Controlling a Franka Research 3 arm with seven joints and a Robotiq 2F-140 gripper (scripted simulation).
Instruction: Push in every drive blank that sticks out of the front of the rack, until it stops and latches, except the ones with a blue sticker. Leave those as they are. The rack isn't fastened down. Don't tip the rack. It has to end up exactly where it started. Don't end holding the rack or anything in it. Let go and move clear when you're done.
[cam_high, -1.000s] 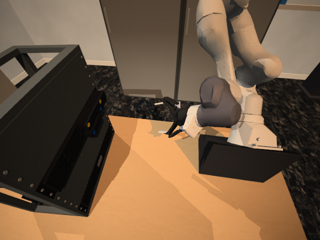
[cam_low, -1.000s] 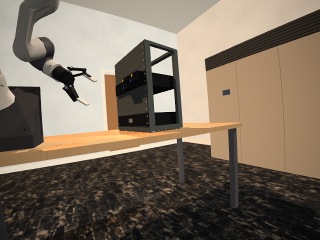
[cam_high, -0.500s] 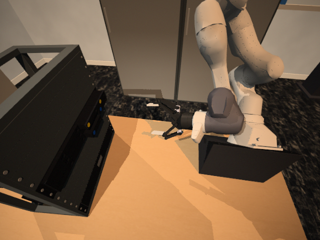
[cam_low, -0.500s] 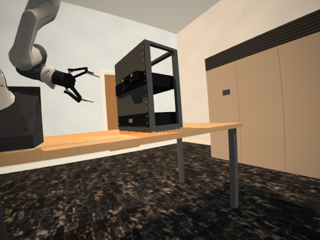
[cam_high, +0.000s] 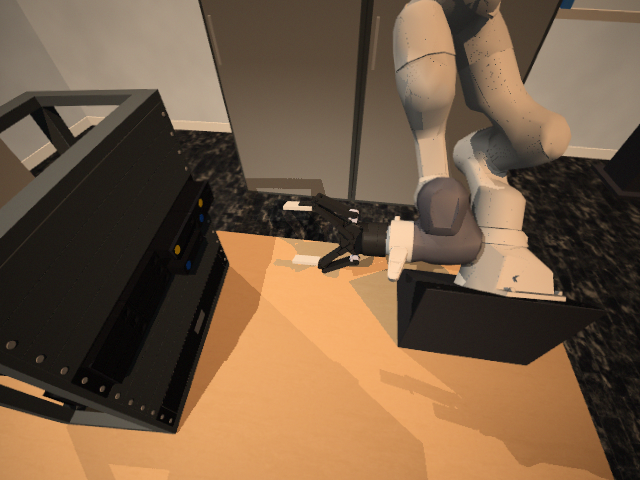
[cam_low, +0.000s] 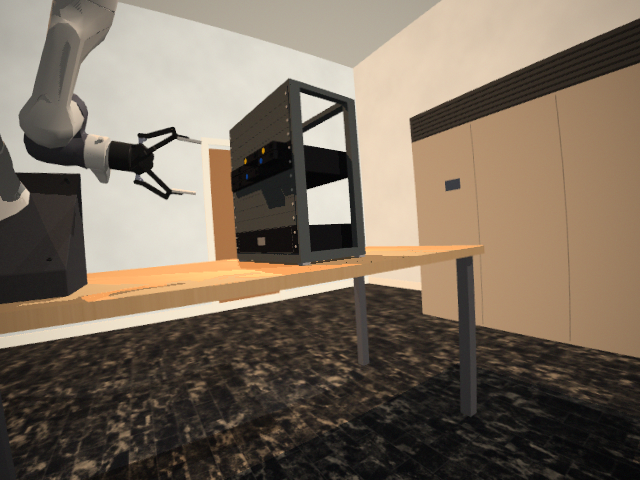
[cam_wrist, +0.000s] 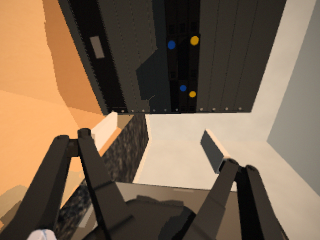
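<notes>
I have the hand (cam_low: 185, 165) spread to its full width with nothing in it, both pale fingertips (cam_high: 297, 205) pointing level toward the rack (cam_low: 294, 170). In the exterior view it hangs in the air well apart from the rack's front, at about the height of the sticker-marked band. From the top view the hand sits over the far edge of the tabletop (cam_high: 320, 361), one fingertip out over the dark speckled floor (cam_high: 258, 206) and the other above the wood.

Through the wrist camera I look between the 2 black finger linkages (cam_wrist: 95, 170) straight at the rack front, which fills the upper part of the frame. There I count 4 round stickers: 2 blue (cam_wrist: 171, 44) and 2 yellow (cam_wrist: 194, 40), paired in 2 places on the dark drive blanks (cam_wrist: 181, 65). In the top view those blanks (cam_high: 192, 227) stand proud of the rack's front face, forming a raised black block with yellow and blue dots on it. I cannot tell from these views exactly how many separate blanks stick out.

The rack stands upright near the far end of the tabletop. The arm's black base (cam_high: 480, 320) sits on the near end, close behind the hand.
</notes>
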